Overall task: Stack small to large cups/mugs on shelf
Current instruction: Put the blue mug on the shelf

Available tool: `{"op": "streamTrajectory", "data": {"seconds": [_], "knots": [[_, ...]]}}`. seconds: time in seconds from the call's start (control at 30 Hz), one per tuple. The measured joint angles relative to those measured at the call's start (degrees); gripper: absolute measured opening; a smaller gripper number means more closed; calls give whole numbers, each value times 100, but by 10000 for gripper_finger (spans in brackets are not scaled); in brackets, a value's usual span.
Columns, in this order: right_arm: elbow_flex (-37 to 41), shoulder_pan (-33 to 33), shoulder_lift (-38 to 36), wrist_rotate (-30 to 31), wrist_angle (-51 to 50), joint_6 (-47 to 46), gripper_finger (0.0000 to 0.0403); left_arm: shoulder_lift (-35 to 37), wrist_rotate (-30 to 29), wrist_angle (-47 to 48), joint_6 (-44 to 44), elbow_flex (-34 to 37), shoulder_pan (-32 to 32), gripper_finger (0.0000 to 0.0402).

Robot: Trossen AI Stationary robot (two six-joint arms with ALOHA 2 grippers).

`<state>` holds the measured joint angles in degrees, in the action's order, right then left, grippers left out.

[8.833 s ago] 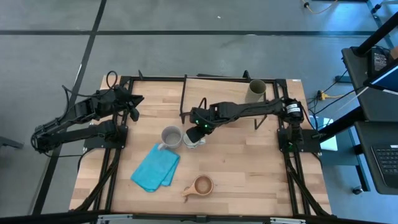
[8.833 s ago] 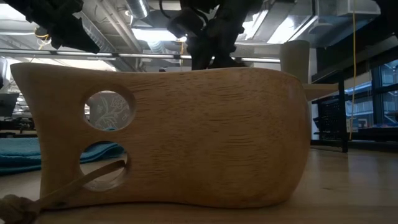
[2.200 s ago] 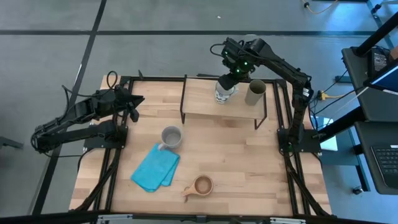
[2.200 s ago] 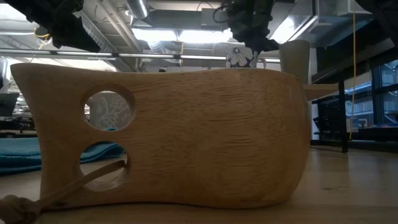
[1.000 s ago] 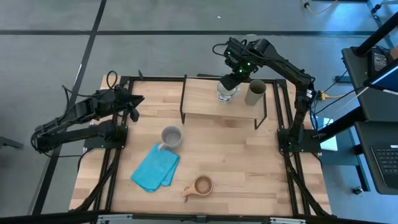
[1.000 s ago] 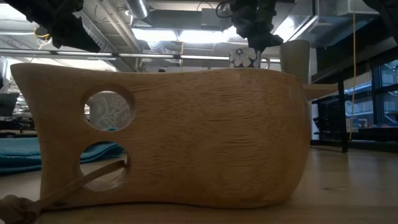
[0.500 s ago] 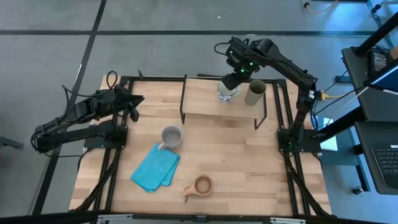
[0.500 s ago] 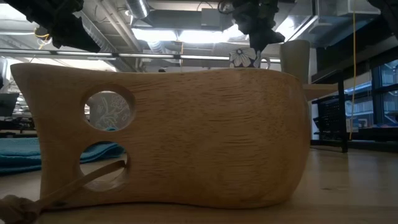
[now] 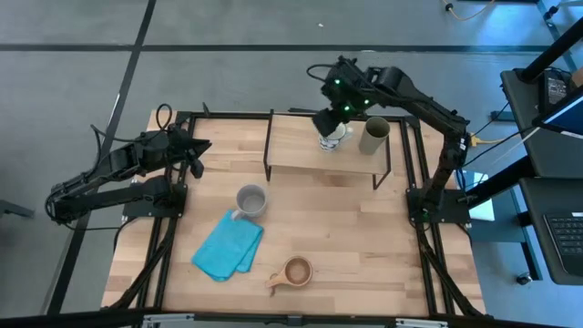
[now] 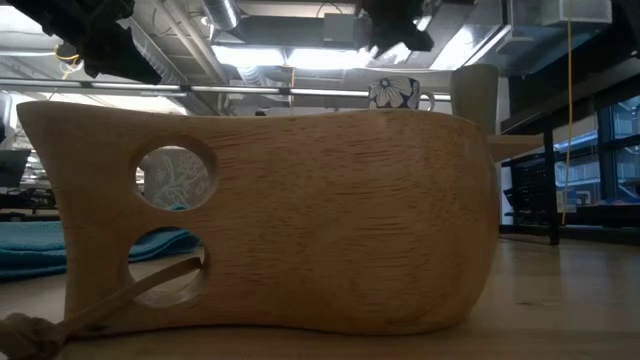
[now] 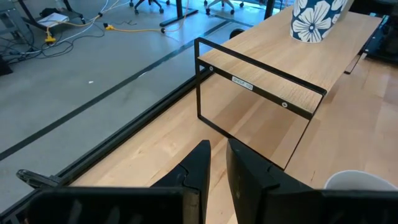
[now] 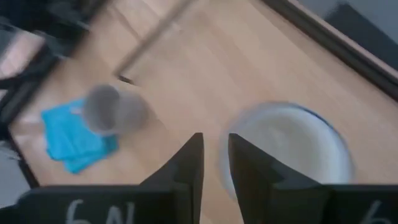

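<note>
The white flowered mug [image 9: 335, 137] [image 10: 398, 93] [image 11: 314, 15] stands upright on its base on the shelf's [image 9: 301, 146] wooden top, and the olive tumbler [image 9: 374, 134] [image 10: 475, 90] stands beside it toward the table's right. My right gripper [image 9: 324, 122] [image 10: 398, 42] [image 12: 215, 163] hovers just above and left of the white mug, touching nothing, its fingers a narrow gap apart. The grey mug [image 9: 250, 199] [image 12: 111, 109] stands on the table in front of the shelf. Near the front edge sits the wooden cup [image 9: 293, 271] [image 10: 270, 220]. My left gripper [image 9: 197, 160] [image 11: 218, 155] waits slightly open at the table's left side.
A blue cloth [image 9: 228, 247] [image 12: 73, 140] lies on the table between the grey mug and the wooden cup. The shelf's left half [image 11: 267, 71] is bare wood, on thin black legs. The wooden cup fills most of the low view.
My right gripper has come off the white mug, risen, and moved toward the table's back. The mug has been moved from the table and now stands upright on the shelf beside the tumbler.
</note>
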<state>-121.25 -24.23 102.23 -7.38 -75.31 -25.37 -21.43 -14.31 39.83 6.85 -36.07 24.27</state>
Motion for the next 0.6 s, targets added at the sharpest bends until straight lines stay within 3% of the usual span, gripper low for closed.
{"op": "streamTrajectory", "data": {"seconds": [0.13, 0.33, 0.47, 0.6], "knots": [[0, 345, 0, 202, 580, -165, 76, 0, 64, -171, 0, 2, -1, 47], [0, 837, 2, 590, 1567, -154, 76, -91, 621, -1551, -204, 0, 0, 47], [0, 1130, -55, 831, 2144, -114, 76, -503, 867, -2299, -103, 0, 0, 47], [-2, 1421, -195, 1333, 2227, -106, 76, -1307, 1669, -2988, -103, 0, -4, 47]]}}
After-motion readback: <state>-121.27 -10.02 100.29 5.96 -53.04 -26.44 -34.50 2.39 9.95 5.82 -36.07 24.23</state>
